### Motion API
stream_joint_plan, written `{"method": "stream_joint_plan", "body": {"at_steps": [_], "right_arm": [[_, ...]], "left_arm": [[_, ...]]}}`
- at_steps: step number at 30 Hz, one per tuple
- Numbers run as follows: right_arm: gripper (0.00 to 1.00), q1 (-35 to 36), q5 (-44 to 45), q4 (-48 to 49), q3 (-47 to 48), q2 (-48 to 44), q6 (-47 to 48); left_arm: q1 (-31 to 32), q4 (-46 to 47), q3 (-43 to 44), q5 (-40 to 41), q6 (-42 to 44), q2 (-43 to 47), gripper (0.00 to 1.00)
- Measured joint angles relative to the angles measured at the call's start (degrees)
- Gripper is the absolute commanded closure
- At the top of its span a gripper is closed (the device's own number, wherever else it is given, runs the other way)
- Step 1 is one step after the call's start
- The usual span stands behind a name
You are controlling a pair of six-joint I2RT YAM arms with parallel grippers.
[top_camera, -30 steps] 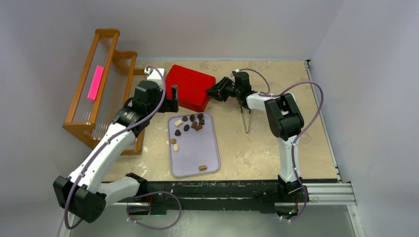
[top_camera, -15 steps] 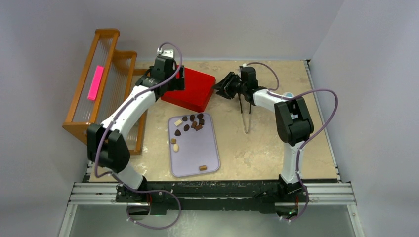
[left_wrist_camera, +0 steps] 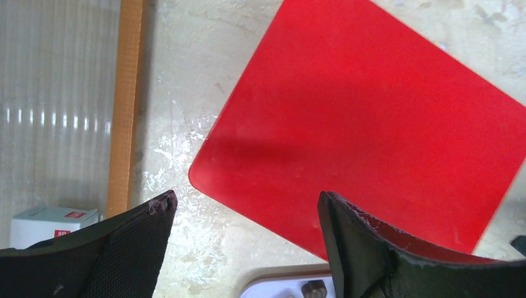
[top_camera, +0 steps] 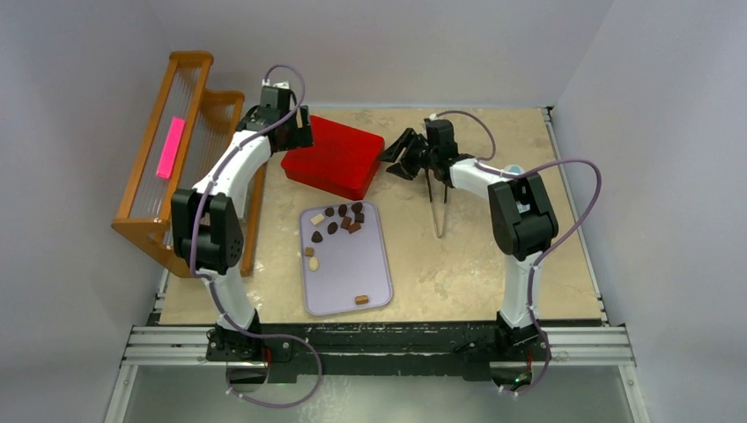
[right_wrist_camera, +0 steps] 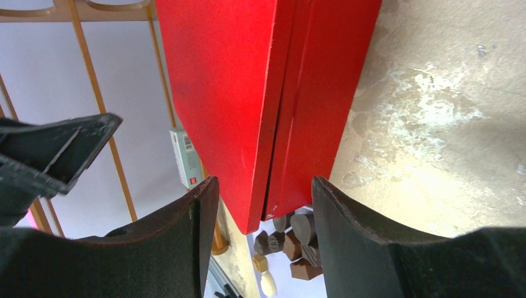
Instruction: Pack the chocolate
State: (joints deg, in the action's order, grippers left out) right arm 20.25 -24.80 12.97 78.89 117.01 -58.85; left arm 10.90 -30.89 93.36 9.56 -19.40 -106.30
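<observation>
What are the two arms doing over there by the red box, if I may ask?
Both arms are at the closed red box at the back of the table. The left hand hovers open above its left corner, and the right hand is open at its right end; neither holds anything. The chocolate lies on the lilac tray, none packed yet, and the black tongs lie on the table, in neither hand.

Left arm [top_camera: 231, 172] and right arm [top_camera: 514, 286] show white links, black joints, purple cables.
</observation>
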Motion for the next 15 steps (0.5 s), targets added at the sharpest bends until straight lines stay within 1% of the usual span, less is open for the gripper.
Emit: {"method": "stream_joint_plan", "body": {"at_steps": [6,9,12,14,15], "right_arm": [[0.44,0.4,-0.3,0.6,2.1,1.8,0.0],[0.45,0.5,-0.2,0.3,4.0,3.7,0.0],[0.45,0.7,0.1,-0.9,5.3,4.7,0.0],[0.46,0.9,0.3,-1.8,6.8,5.7,0.0],[0.49,1.0,0.3,-2.4,7.8,6.4,0.2]], "left_arm": [[-2.6,0.0,1.7,-3.1,-0.6,-5.7,0.20],[-2.6,-0.4,4.2,-4.1,-0.6,-9.2,0.24],[-2.6,-1.2,7.6,-4.7,-0.5,-12.8,0.25],[-2.6,-1.4,8.7,-5.1,-0.5,-14.4,0.29],[-2.6,-1.5,9.2,-5.1,0.0,-14.9,0.32]]}}
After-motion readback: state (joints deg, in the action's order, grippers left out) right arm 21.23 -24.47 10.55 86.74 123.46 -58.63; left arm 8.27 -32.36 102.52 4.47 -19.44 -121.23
